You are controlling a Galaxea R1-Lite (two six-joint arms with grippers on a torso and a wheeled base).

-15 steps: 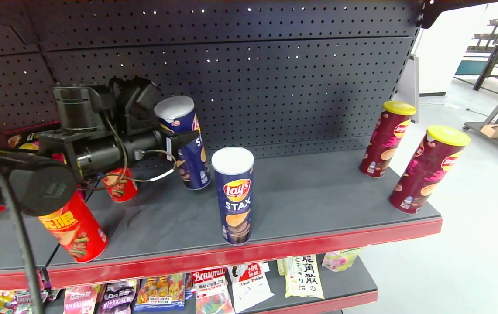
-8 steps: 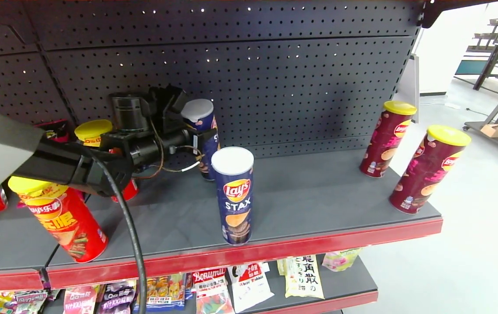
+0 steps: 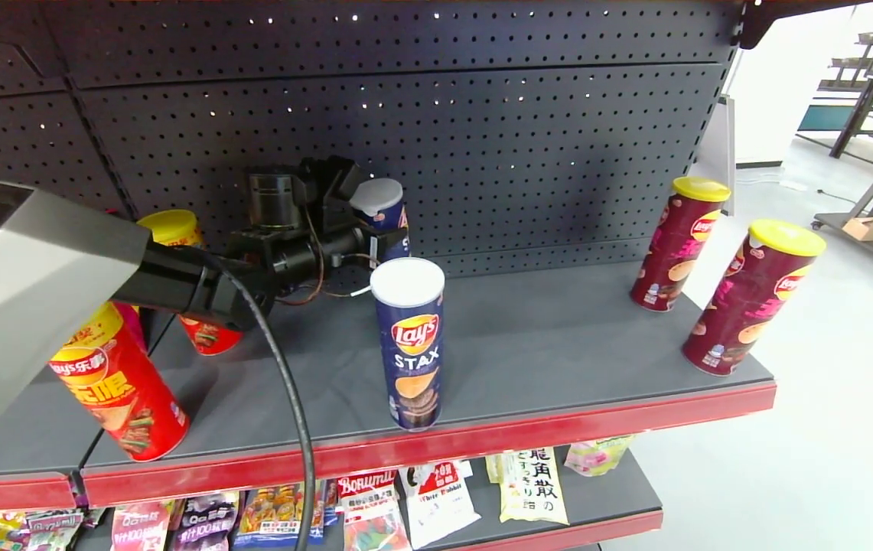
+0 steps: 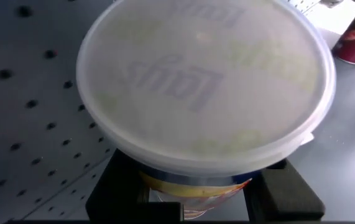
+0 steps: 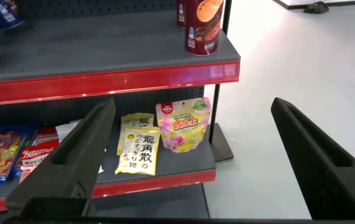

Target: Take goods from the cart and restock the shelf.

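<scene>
LEFT: left end effector [image 3: 389, 243] clamped around blue chips can [image 3: 384, 205], white lid up | POSITION: can at rear of shelf [image 3: 558, 344], near pegboard [image 3: 497, 153], behind front blue can [image 3: 409, 344]; base contact not discernible | RIGHT: right end effector [image 5: 193, 112] fingers spread, nothing between them, facing snack bags [image 5: 183, 124] on lower level.

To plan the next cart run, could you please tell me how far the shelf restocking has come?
Done: a blue can stands upright at the front edge of the shelf, two maroon cans at its right end. In hand: the left gripper is shut on a second blue can behind the first, near the pegboard; its base is hidden. Left: setting it down and releasing; the right gripper is open and empty.
</scene>
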